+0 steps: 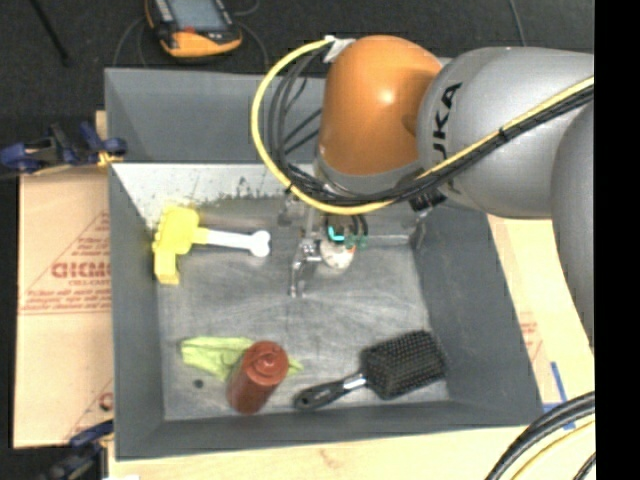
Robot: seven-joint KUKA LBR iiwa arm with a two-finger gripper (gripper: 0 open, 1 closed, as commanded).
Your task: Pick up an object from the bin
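Overhead view of the bin (pixel 135 268) with the arm (pixel 510 138) reaching in from the right. The letters "UKA" read in black on the arm's grey casing, beside the orange cover (pixel 375 98); yellow and black cables loop around that cover. Below the cover, the gripper (pixel 318 260) hangs low over the rear middle of the bin floor. Its fingers (pixel 297 271) stand apart, one slim and metallic on the view's left, the other with a pale tip on the view's right, and bare floor shows between them. A small teal light glows just above the pale tip.

The nearest thing is the tool (pixel 176 243), a yellow head with a white handle, lying at the rear left. The handle's rounded end points toward the gripper and lies just beside the slim finger, apart from it.

Along the front wall lie a green cloth (pixel 212 349), a red-brown bottle (pixel 258 376) partly on the cloth, and a black brush (pixel 398 365), all well apart from the gripper.
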